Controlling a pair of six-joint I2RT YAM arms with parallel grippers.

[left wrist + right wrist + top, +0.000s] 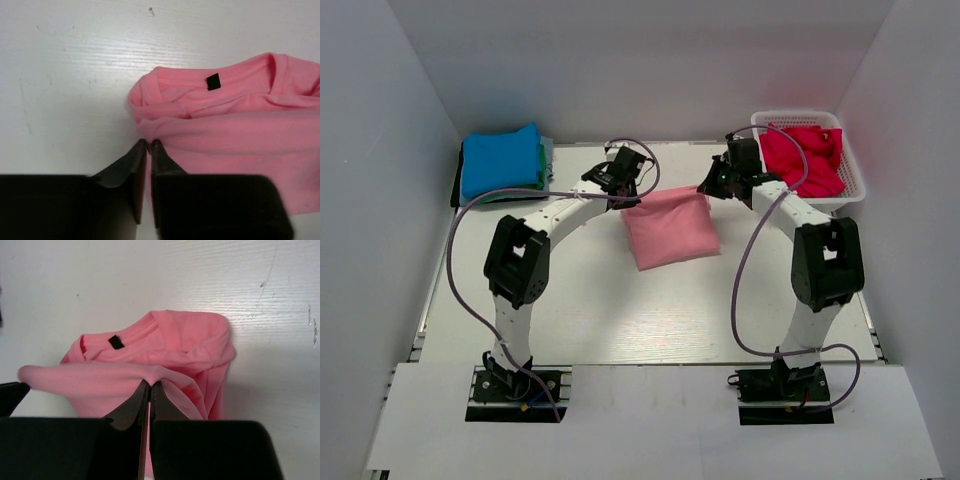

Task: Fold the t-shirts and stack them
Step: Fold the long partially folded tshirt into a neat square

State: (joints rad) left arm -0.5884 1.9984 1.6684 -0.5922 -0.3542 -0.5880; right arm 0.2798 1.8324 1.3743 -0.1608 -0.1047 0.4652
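Note:
A salmon pink t-shirt (670, 228) lies folded on the table's middle. My left gripper (623, 192) is shut on its far left corner; in the left wrist view the closed fingertips (148, 143) pinch the pink edge (235, 125). My right gripper (713, 186) is shut on its far right corner; in the right wrist view the tips (150, 385) pinch a raised fold of pink cloth (165, 347). A stack with a bright blue t-shirt (500, 160) on top and a green one (546, 160) beneath sits at the far left. A crimson red t-shirt (803, 155) lies in the basket.
The white lattice basket (856, 172) stands at the far right corner. White walls close in the table on three sides. Bare table (620, 310) lies between the pink shirt and the arm bases.

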